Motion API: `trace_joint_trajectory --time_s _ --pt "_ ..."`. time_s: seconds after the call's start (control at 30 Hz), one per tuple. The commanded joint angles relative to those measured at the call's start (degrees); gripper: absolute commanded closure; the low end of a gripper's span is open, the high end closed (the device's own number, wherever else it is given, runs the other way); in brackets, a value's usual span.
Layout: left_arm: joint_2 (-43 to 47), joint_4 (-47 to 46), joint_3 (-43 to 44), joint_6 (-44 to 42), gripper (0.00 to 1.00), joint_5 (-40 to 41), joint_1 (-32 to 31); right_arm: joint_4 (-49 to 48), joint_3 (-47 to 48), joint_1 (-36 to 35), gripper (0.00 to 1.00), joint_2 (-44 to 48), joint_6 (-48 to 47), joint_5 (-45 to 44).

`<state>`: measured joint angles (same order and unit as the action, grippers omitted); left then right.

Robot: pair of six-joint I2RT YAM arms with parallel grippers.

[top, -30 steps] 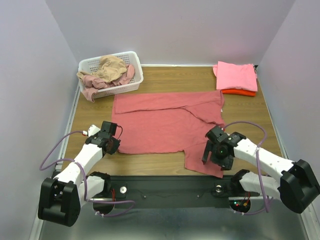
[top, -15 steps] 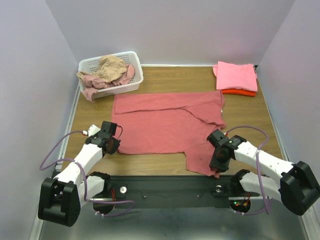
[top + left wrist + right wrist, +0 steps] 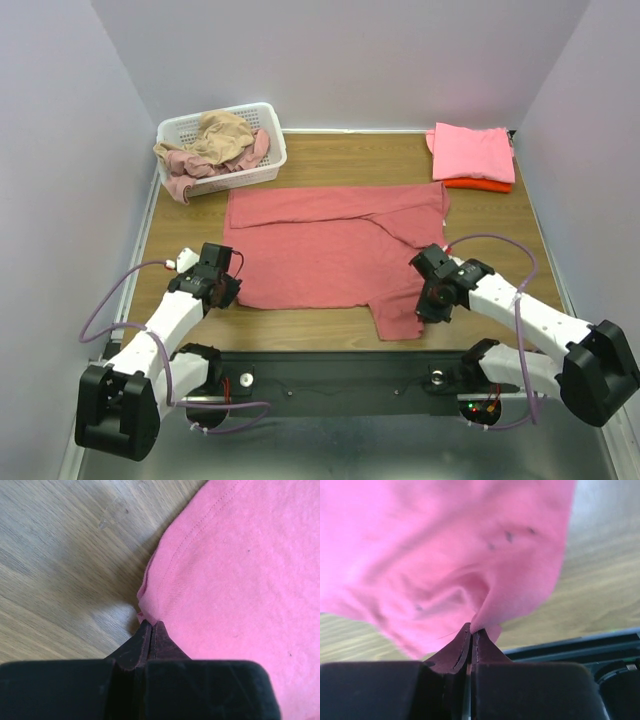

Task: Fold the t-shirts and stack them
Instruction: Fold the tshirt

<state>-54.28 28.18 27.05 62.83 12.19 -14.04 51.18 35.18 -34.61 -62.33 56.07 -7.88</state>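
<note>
A dusty red t-shirt (image 3: 330,245) lies spread across the middle of the wooden table. My left gripper (image 3: 224,291) is shut on its near-left corner; in the left wrist view the fingertips (image 3: 151,625) pinch the hem of the cloth (image 3: 240,570). My right gripper (image 3: 433,302) is shut on the shirt's near-right flap, and in the right wrist view the fabric (image 3: 445,555) rises bunched from the shut tips (image 3: 472,629). At the back right, a folded bright pink t-shirt (image 3: 472,150) rests on an orange-red one (image 3: 480,184).
A white lattice basket (image 3: 268,165) at the back left holds a crumpled tan shirt (image 3: 222,135) and a pale rose one (image 3: 180,172) that hangs over its rim. A black rail (image 3: 340,375) runs along the near edge. Pale walls close in both sides.
My right gripper has closed on the shirt's near-right flap and drawn it slightly back from the near edge. The left arm has stayed put, still shut.
</note>
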Motion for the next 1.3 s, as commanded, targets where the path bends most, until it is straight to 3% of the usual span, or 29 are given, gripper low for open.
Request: trace_joint_trajectory --time_s 0.0,0.47,1.27 --pt "0.85 0.91 1.87 -1.91 1.00 -0.93 0.07 -0.91 5.77 -0.55 0.99 -0.16 -2.63 -4.95" --pt "-4.69 -0.15 7.23 -3.85 1.00 -1.82 0.16 -2.31 23.44 2.17 1.00 -8.60 -5.27 -16.81" --pt "-23.14 -2.26 23.22 -9.56 1.00 0.73 5.08 -15.67 35.39 17.82 1.00 -22.75 -15.20 -8.82"
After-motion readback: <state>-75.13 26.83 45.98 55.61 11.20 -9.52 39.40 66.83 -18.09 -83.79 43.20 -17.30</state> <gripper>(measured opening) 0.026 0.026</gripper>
